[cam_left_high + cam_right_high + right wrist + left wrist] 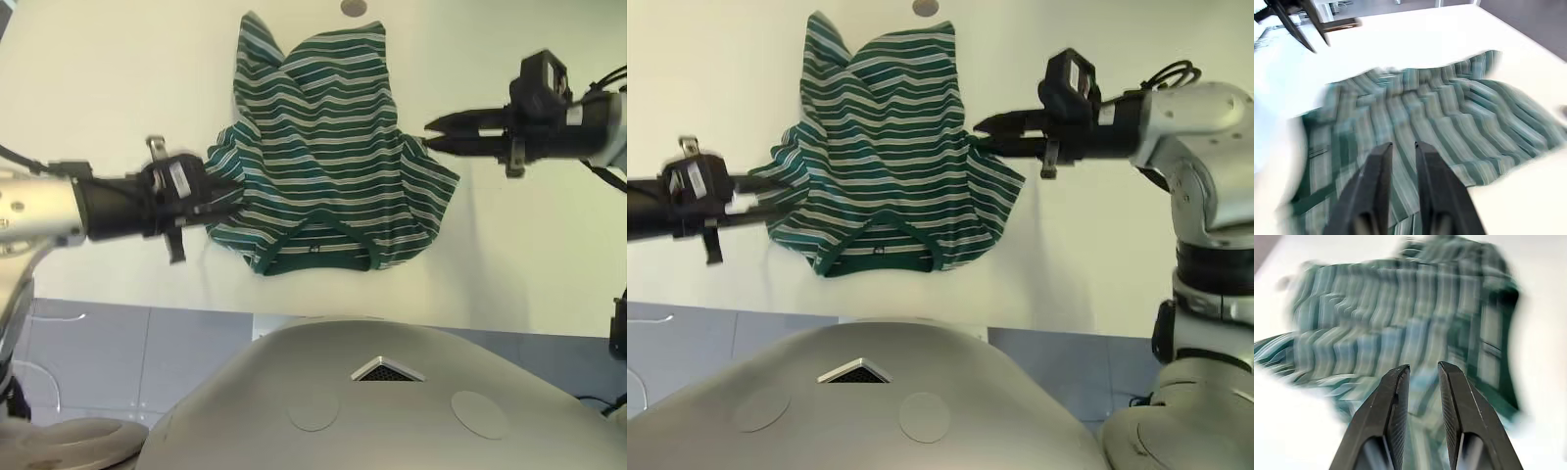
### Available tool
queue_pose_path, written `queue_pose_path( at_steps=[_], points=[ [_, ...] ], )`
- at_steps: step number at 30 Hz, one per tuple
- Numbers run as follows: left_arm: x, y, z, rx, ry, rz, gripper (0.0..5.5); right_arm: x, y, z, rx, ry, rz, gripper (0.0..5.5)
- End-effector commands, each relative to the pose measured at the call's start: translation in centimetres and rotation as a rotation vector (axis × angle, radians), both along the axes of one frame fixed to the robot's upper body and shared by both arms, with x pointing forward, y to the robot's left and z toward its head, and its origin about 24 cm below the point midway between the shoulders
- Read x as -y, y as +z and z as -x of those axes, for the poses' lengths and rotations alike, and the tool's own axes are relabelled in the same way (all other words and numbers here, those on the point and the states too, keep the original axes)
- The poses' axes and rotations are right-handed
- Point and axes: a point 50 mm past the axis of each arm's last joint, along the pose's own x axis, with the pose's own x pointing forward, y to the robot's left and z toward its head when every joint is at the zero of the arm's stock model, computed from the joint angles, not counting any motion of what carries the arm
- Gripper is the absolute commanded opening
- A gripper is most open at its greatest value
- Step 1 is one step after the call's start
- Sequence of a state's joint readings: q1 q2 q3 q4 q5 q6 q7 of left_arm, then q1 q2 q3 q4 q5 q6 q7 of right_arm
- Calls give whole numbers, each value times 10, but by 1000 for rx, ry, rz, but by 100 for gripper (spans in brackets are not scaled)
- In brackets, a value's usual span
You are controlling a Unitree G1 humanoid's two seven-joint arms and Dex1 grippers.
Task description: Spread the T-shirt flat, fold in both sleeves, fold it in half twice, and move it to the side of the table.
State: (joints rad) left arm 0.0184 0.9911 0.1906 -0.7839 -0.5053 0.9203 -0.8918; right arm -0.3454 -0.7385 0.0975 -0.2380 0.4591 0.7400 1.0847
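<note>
A green T-shirt with white stripes lies rumpled on the white table, its collar toward me and its hem at the far side. My left gripper moves well above the shirt's left sleeve, fingers a little apart, with nothing pinched between them in the left wrist view. At the shirt's right edge, by the other sleeve, my right gripper is also slightly open and holds nothing. The shirt shows wavy folds across its body.
A small grey round mark sits on the table just beyond the hem. The table's near edge runs close below the collar. Bare tabletop lies left and right of the shirt.
</note>
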Motion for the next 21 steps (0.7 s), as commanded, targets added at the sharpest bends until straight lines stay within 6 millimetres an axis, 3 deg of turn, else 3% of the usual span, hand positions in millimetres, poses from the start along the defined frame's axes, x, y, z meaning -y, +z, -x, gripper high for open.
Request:
queue_pose_path(
  at_steps=[1,3,4,6,8,10,12,14,17,19,21],
  points=[
    [-5,-57,-29,-36,184,-78,53,-42,-71,-34,-54,-166,132,10],
    [-10,-86,-25,-99,178,-170,4,-47,-105,-32,-52,-159,270,0],
    [-14,-94,-20,-135,163,-200,1,-39,-119,-25,-46,-126,359,0],
    [-25,-108,-3,-226,137,-266,1,-2,-135,5,-65,8,533,0],
    [-29,-116,11,-292,122,-291,1,20,-132,28,-100,115,581,0],
    [-28,-118,20,-317,122,-286,1,19,-122,37,-105,186,564,0],
    [-28,-116,14,-277,159,-276,1,11,-114,34,-93,181,530,0],
    [-28,-111,4,-223,195,-249,1,1,-98,21,-77,106,419,0],
    [-20,-91,-12,-153,220,-92,1,-16,-62,-34,-48,-163,135,0],
    [-18,-78,-27,-115,269,12,1,-24,-60,-57,-61,-257,56,0],
    [-26,-73,-37,-127,348,77,22,-28,-80,-76,-75,-354,81,0]
  ],
)
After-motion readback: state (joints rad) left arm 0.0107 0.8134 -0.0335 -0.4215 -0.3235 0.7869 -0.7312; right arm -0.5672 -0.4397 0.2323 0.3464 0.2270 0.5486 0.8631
